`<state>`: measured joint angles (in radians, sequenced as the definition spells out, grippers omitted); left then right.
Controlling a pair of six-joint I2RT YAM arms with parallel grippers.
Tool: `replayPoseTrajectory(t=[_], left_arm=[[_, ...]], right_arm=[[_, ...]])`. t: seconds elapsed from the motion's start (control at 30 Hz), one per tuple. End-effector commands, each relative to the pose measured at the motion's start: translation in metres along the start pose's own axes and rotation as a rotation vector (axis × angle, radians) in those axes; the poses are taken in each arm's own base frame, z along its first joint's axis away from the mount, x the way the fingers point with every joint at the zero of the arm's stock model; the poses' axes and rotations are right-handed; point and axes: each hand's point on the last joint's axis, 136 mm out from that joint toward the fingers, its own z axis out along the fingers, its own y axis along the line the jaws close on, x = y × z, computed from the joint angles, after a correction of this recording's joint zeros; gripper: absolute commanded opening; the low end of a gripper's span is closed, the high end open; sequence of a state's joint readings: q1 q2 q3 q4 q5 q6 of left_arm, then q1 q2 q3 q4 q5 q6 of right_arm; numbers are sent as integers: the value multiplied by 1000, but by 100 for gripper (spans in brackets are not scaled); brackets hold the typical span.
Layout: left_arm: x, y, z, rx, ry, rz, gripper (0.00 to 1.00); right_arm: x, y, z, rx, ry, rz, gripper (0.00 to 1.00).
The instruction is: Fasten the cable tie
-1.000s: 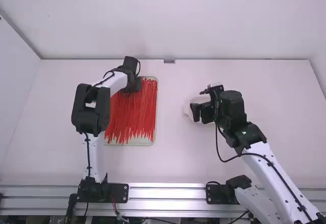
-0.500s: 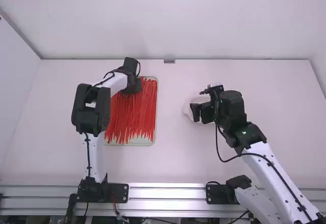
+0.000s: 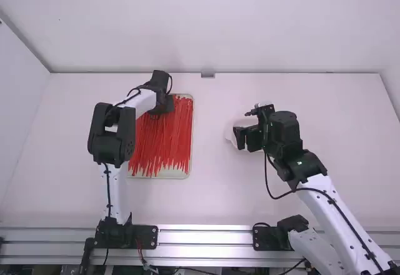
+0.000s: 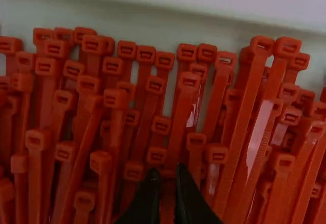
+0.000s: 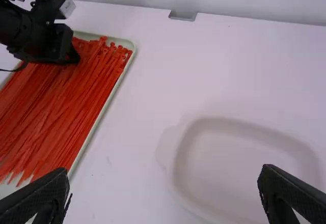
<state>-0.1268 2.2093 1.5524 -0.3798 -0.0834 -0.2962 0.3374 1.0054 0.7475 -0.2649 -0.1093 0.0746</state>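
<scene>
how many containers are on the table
2: the tray of red cable ties under the left gripper, and a white dish beneath the right gripper.

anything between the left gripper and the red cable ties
Nothing visible does. The left gripper is right down on the heap of red cable ties in the tray. The white bowl and the right gripper are off to the side.
</scene>
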Motion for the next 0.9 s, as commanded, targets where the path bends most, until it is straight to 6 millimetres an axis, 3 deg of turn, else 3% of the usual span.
replayPoseTrajectory(t=[0.0,0.1,0.17,0.23,0.27,0.3,0.33,0.4,0.43,0.5,0.67,0.77,0.87], left_arm=[[-12,1,-18,-1,-42,-17,2],[-25,0,-36,10,-87,-21,2],[-42,-1,-69,20,-154,-26,2],[-51,-1,-87,18,-190,-30,2],[-58,-5,-108,30,-226,-22,2],[-58,-5,-110,32,-231,-19,2],[-67,-7,-142,47,-280,-3,2],[-71,-6,-164,56,-312,2,2],[-72,-8,-187,65,-343,9,2],[-73,-11,-219,67,-394,28,2],[-66,-11,-278,41,-497,34,2],[-47,-14,-319,58,-590,62,2],[-29,-11,-343,92,-665,58,2]], right_arm=[[3,0,1,0,4,-6,98],[3,0,1,0,5,-6,98],[3,0,1,0,5,-5,98],[3,0,2,0,5,-5,98],[3,0,1,0,5,-5,98],[3,0,2,0,6,-5,98],[3,0,2,0,6,-5,98],[3,0,2,1,6,-5,98],[3,0,2,0,5,-6,98],[3,0,2,0,5,-13,98],[3,0,2,0,6,-13,98],[3,1,2,-2,6,-13,98],[3,1,2,-2,6,-13,98]])
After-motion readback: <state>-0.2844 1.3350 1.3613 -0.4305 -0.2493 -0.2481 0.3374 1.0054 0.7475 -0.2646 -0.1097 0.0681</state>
